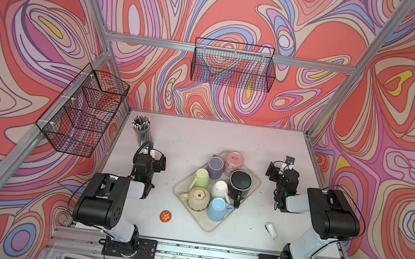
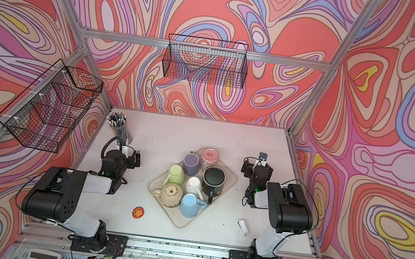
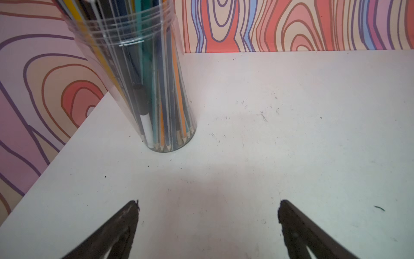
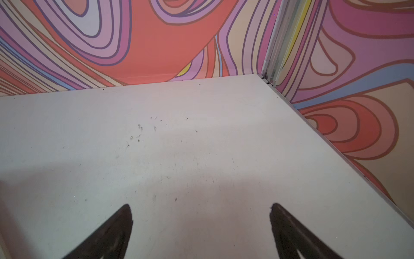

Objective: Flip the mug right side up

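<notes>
the surface (image 1: 200,134) is a white board, scuffed and dotted with small dark specks and scratches; both wrist views show these marks up close. a clear plastic tray (image 1: 204,224) sits near its middle, turned cornerwise to the edges. a clear jar of pencils (image 1: 142,132) stands upright in the far left corner, close to the walls. a round red badge (image 1: 165,216) lies flat near the front edge, left of the tray's near corner and apart from it. a small white object (image 1: 270,230), too small to tell what, lies right of the tray, also apart.
</notes>
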`<state>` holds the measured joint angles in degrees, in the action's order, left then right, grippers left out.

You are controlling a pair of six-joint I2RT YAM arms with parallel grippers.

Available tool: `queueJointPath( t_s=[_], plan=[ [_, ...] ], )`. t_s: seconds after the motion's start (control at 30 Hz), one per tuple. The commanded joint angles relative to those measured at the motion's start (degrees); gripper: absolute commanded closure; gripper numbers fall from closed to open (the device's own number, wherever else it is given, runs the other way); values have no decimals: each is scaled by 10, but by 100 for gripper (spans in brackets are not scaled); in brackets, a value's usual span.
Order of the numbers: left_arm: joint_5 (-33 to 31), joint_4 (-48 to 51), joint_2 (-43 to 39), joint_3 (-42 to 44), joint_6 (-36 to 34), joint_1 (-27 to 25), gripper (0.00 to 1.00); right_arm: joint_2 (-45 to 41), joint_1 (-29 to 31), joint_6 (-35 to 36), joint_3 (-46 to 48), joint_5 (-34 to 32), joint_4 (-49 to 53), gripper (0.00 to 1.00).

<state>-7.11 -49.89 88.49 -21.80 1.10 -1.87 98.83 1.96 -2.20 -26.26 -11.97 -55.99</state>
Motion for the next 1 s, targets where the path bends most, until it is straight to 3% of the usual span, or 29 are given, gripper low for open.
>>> queueJointPath(
  t_s=[0.0, 0.97],
  plan=[
    [1, -8, 1, -1, 1, 2, 0, -1, 2, 3, 2, -3, -8, 2],
    [-2, -7, 1, -1, 0, 1, 0, 1, -3, -7, -5, 3, 7, 2]
  ],
)
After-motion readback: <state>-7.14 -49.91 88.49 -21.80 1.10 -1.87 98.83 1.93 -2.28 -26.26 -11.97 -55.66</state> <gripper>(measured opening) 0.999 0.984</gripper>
